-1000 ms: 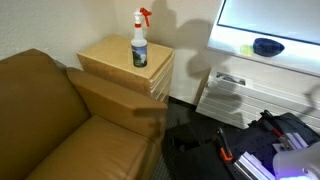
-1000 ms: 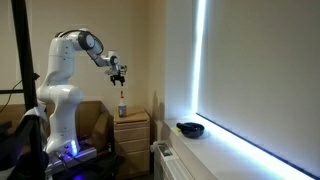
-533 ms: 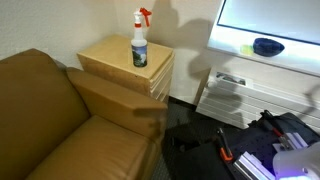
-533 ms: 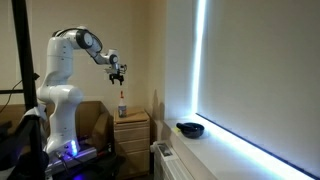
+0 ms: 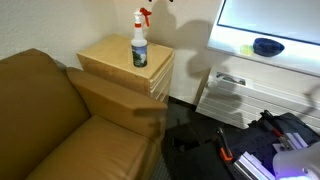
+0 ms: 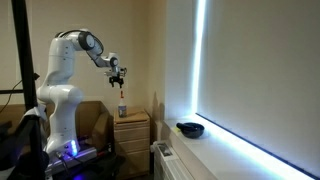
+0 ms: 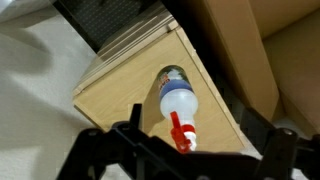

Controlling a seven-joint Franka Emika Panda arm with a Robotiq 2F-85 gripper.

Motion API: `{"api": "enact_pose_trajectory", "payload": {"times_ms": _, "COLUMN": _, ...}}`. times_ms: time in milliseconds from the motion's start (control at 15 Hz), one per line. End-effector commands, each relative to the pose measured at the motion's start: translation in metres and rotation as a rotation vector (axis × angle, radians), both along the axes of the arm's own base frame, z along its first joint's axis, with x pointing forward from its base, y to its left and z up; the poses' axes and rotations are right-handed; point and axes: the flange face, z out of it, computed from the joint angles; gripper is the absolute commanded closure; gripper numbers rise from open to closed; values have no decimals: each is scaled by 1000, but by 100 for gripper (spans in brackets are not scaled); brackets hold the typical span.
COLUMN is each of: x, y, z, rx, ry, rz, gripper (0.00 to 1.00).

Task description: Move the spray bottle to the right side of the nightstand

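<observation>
One spray bottle point(image 5: 139, 45) stands upright on the nightstand counter point(image 5: 108, 58), wide-spread fingers point(image 7: 128, 138) poised above its nozzle, apparently lining up a grasp.

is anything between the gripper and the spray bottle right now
Nothing visible. The gripper hangs open in the air above the spray bottle, which stands alone on the nightstand. The wrist view looks down onto its red nozzle with only open air in between.
</observation>
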Motion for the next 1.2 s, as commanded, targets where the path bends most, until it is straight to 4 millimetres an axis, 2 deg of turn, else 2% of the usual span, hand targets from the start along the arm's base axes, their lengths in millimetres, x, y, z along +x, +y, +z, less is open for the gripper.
{"api": "enact_pose_trajectory", "payload": {"times_ms": 0, "x": -4, "y": 3, "z": 14, "rx": 47, "ry": 20, "rz": 14, "gripper": 0}}
{"api": "enact_pose_trajectory", "payload": {"times_ms": 67, "x": 3, "y": 0, "z": 16, "rx": 105, "ry": 46, "rz": 11, "gripper": 0}}
{"api": "enact_pose_trajectory", "payload": {"times_ms": 133, "x": -2, "y": 6, "z": 11, "rx": 58, "ry": 11, "rz": 4, "gripper": 0}}
{"api": "enact_pose_trajectory", "payload": {"times_ms": 400, "x": 0, "y": 7, "z": 14, "rx": 96, "ry": -7, "rz": 0, "gripper": 0}}
{"api": "enact_pose_trajectory", "payload": {"times_ms": 467, "x": 0, "y": 4, "z": 25, "rx": 94, "ry": -85, "rz": -12, "gripper": 0}}
{"api": "enact_pose_trajectory", "payload": {"times_ms": 600, "x": -14, "y": 14, "z": 40, "rx": 80, "ry": -211, "rz": 19, "gripper": 0}}
{"api": "enact_pose_trajectory", "payload": {"times_ms": 667, "x": -14, "y": 14, "z": 48, "rx": 88, "ry": -265, "rz": 15, "gripper": 0}}
{"api": "enact_pose_trajectory", "payload": {"times_ms": 800, "x": -21, "y": 19, "z": 58, "rx": 72, "ry": -355, "rz": 28, "gripper": 0}}
{"api": "enact_pose_trajectory", "payload": {"times_ms": 1000, "x": -4, "y": 6, "z": 43, "rx": 50, "ry": -278, "rz": -73, "gripper": 0}}
{"api": "enact_pose_trajectory", "payload": {"times_ms": 1067, "x": -2, "y": 5, "z": 42, "rx": 95, "ry": -253, "rz": -80, "gripper": 0}}
{"api": "enact_pose_trajectory", "payload": {"times_ms": 1133, "x": -8, "y": 13, "z": 50, "rx": 74, "ry": -292, "rz": -56, "gripper": 0}}
